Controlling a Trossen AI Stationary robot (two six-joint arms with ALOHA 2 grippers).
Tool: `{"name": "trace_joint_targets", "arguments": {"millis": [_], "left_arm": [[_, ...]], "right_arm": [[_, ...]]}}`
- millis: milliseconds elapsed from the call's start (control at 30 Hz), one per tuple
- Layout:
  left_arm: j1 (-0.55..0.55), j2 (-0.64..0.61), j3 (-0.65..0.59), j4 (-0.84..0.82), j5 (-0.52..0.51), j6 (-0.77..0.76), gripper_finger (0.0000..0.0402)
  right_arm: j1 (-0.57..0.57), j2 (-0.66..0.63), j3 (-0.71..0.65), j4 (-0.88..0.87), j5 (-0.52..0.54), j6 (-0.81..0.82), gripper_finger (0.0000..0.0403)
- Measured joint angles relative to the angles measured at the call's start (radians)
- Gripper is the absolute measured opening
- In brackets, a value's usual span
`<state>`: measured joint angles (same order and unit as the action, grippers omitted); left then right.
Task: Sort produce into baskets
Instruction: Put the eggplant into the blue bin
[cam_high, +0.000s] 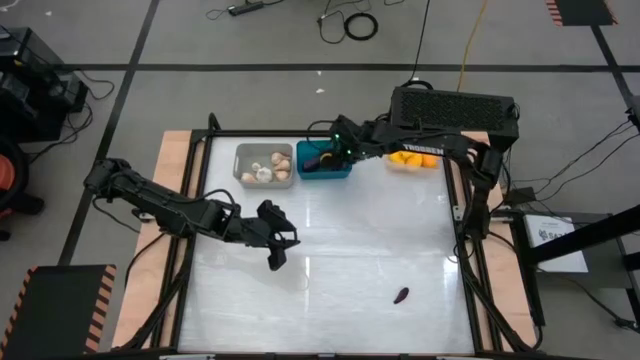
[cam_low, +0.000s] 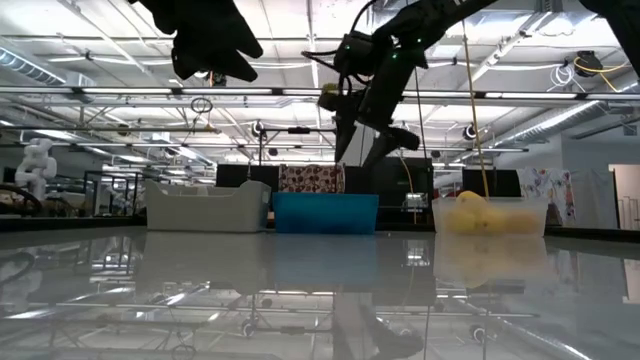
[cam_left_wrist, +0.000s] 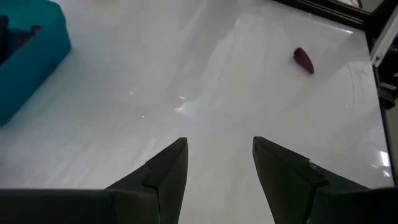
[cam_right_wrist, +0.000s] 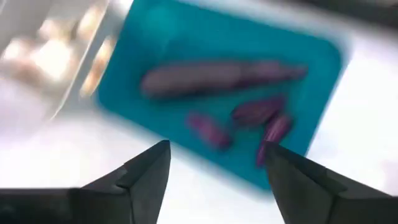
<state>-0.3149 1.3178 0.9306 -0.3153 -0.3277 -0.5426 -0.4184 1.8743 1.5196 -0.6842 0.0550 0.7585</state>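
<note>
Three baskets stand in a row at the table's far edge. The light grey one (cam_high: 264, 165) holds pale beige bulbs, the teal one (cam_high: 325, 163) holds dark purple vegetables (cam_right_wrist: 219, 78), one of them long, and the clear one (cam_high: 414, 160) holds yellow-orange fruits. One small purple piece (cam_high: 401, 295) lies on the table toward the near right; it also shows in the left wrist view (cam_left_wrist: 303, 60). My right gripper (cam_right_wrist: 214, 149) hovers open and empty above the teal basket (cam_right_wrist: 186, 56). My left gripper (cam_left_wrist: 217, 146) is open and empty above the table's left-middle (cam_high: 276, 248).
A black box with cables (cam_high: 455, 108) sits behind the clear basket. The table has a dark frame rail (cam_high: 465, 250) and wooden side strips. In the low view the baskets stand side by side: grey (cam_low: 208, 207), teal (cam_low: 325, 212), clear (cam_low: 490, 215).
</note>
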Motion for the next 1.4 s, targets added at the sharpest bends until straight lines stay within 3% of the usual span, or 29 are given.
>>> {"name": "trace_joint_targets", "arguments": {"millis": [133, 400, 633, 1067, 1167, 1400], "left_arm": [[0.000, 0.000, 0.000, 0.019, -0.036, 0.009, 0.0190], [0.013, 0.000, 0.000, 0.143, -0.073, 0.138, 0.0190], [0.030, 0.000, 0.000, 0.180, -0.066, 0.190, 0.0190], [0.060, 0.000, 0.000, 0.178, 0.042, 0.262, 0.0190], [0.060, 0.000, 0.000, 0.177, 0.062, 0.268, 0.0190], [0.060, 0.000, 0.000, 0.176, 0.092, 0.261, 0.0190]], "right_arm": [[0.048, -0.026, 0.000, -0.152, -0.159, 0.038, 0.0260], [0.316, -0.084, 0.000, -0.450, -0.062, 0.245, 0.0254], [0.614, -0.087, 0.000, -0.548, 0.025, 0.651, 0.0254], [1.039, 0.004, 0.000, -0.593, -0.018, 1.520, 0.0254], [1.074, 0.041, 0.000, -0.595, -0.110, 1.549, 0.0254], [1.088, 0.148, -0.002, -0.614, -0.120, 1.558, 0.0254]]}}
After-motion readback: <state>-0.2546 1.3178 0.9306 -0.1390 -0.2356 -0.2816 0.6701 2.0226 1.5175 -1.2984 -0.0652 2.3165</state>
